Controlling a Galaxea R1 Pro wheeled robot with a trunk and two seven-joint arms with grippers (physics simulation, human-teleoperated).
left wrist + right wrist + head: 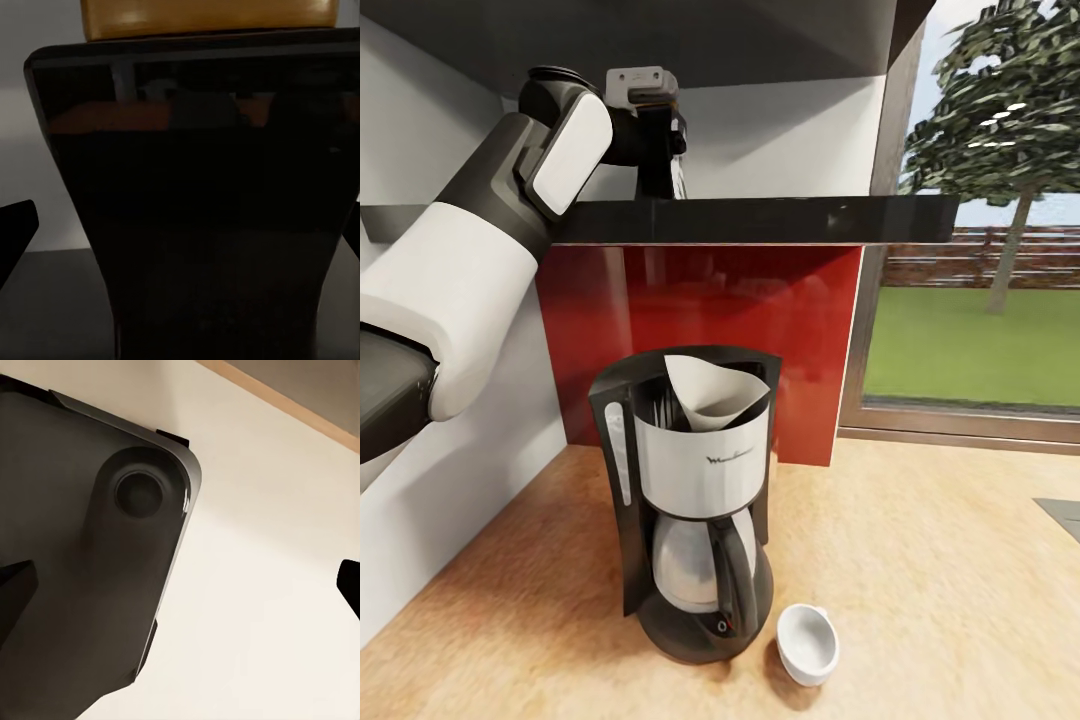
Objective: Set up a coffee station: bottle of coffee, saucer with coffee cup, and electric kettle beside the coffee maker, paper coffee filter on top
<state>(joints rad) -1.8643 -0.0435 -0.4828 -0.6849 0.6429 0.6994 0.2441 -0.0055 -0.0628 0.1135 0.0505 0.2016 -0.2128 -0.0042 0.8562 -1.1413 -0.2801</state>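
Left arm [480, 250] raised high, its claw [660, 150] pointing forward

Dark robot base [82, 547] over pale floor [255, 570]

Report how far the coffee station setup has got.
Done: the coffee maker stands on the countertop with a paper filter in its top. In hand: the left gripper is up at the shelf, close to a dark, yellow-capped bottle. Left: the cup sits beside the maker without a saucer.

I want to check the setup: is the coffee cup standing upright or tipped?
Upright. The coffee cup stands on the countertop beside the coffee maker, its opening facing up.
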